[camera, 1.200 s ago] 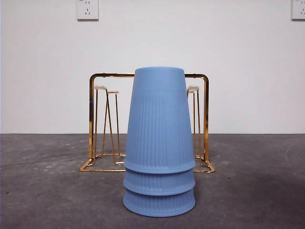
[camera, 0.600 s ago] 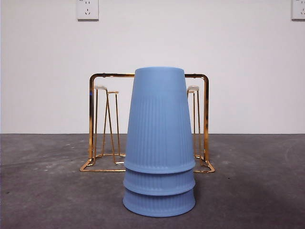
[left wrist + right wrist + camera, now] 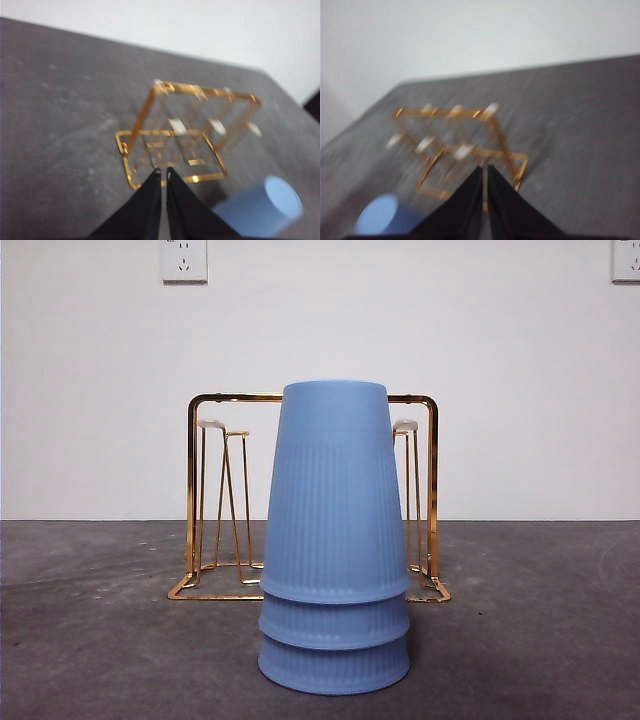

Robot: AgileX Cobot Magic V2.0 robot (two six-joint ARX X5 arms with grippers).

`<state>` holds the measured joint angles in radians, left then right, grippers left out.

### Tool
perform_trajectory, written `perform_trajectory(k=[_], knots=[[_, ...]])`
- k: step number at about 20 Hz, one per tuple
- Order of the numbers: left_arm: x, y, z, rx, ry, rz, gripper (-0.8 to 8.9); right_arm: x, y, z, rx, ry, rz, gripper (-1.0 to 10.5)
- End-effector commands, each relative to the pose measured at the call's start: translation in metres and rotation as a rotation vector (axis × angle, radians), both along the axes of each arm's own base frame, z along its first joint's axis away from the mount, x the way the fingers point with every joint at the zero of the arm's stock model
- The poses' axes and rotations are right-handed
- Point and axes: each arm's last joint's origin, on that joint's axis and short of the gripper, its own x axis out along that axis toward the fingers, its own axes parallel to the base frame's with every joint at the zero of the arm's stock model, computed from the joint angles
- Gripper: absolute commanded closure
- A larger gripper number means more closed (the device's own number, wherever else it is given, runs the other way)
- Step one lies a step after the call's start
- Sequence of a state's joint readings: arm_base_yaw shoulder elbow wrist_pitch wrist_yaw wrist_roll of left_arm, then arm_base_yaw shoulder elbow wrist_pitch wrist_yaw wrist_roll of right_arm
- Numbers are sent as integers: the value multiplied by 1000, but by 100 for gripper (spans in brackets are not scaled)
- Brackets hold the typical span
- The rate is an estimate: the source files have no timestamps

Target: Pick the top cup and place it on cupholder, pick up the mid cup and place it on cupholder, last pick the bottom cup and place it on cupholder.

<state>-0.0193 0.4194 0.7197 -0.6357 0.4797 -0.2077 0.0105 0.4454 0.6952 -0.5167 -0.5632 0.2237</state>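
Three blue ribbed cups stand upside down, nested in one stack at the table's front centre: the top cup, the mid cup showing only its rim band, and the bottom cup likewise. Behind the stack stands the gold wire cupholder, its pegs bare. My left gripper is shut and empty, high above the table, with the cupholder and the stack below it. My right gripper is also shut and empty, high up, over the cupholder and the stack. Neither arm shows in the front view.
A dark grey table runs back to a white wall with two power sockets. The stack hides the cupholder's middle in the front view.
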Motion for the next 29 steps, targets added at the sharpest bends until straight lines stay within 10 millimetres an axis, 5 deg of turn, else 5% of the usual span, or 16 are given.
perform_trajectory(k=[1,9,17,19,21,23,29], knots=[[-2,-3,13,97,-46,-103,804,2,2,11,-100,3,115,935],[-7,-11,18,157,26,-295,804,-2,12,28,-188,67,289,935],[-10,-16,16,157,41,-365,802,-12,23,22,-210,145,434,935],[-10,-16,16,151,46,-366,716,-13,24,22,-213,144,451,908],[-10,-16,16,151,46,-366,549,-13,24,22,-213,147,451,675],[-10,-16,16,151,45,-366,427,-12,24,22,-193,162,432,564],[-10,-16,16,140,49,-360,399,-3,30,23,-158,187,451,564]])
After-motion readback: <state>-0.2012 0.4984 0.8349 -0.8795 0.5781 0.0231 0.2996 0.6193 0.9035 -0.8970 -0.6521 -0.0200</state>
